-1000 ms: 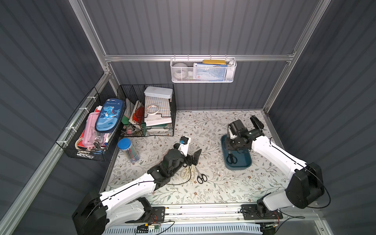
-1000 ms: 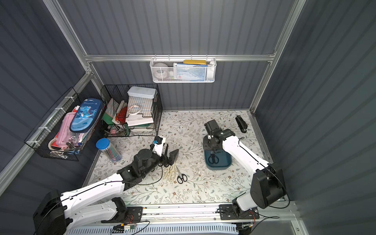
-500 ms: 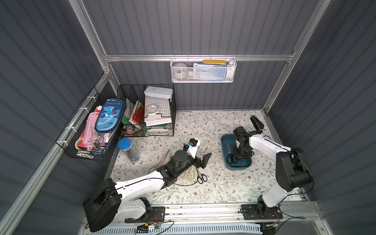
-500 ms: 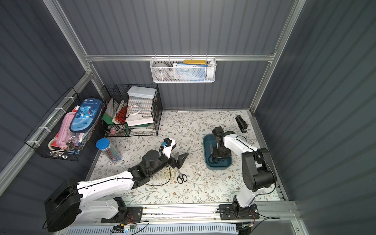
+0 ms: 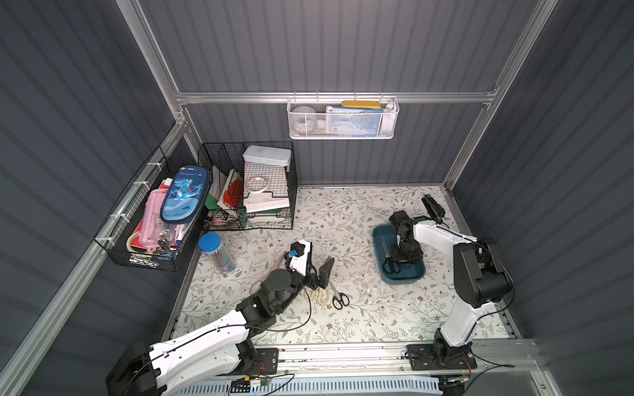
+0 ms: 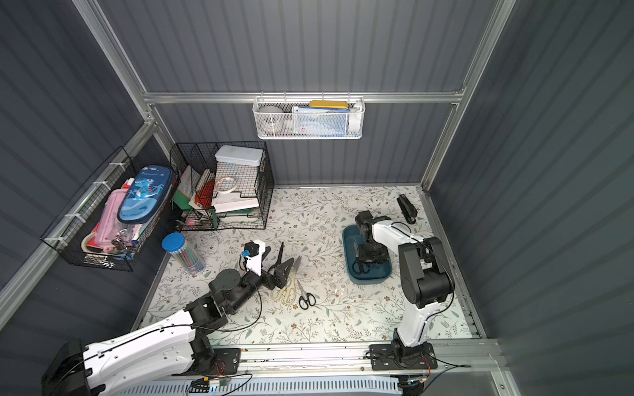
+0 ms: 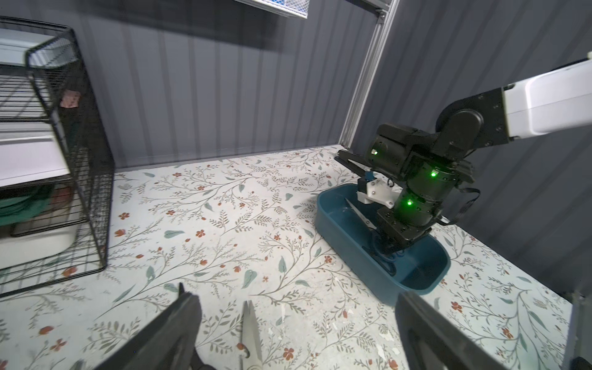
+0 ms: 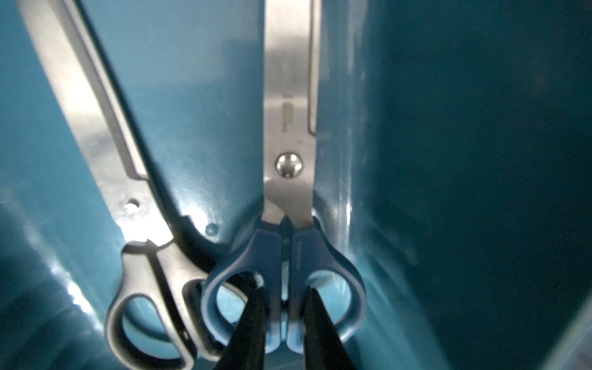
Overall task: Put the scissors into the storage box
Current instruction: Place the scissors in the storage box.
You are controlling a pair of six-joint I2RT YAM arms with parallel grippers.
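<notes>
Down in the storage box (image 5: 417, 274), at 3 o'clock on the table (image 5: 360, 319), the right gripper (image 8: 285, 290) pinches the blue-handled scissors (image 8: 290, 128) between the finger loops. Blades run toward 12 o'clock, handles at 6. The black-handled pair (image 5: 388, 257) lies alongside on nearly the same line. Mid-table, the left gripper (image 5: 320, 271) hangs spread wide over the cream shears (image 6: 287, 291). Just beside them, the small black scissors (image 5: 338, 297) point to 11 o'clock.

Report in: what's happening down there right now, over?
Left jaws open over table scissors. Right jaws shut on blue scissors in box. Another pair, handle underneath.
</notes>
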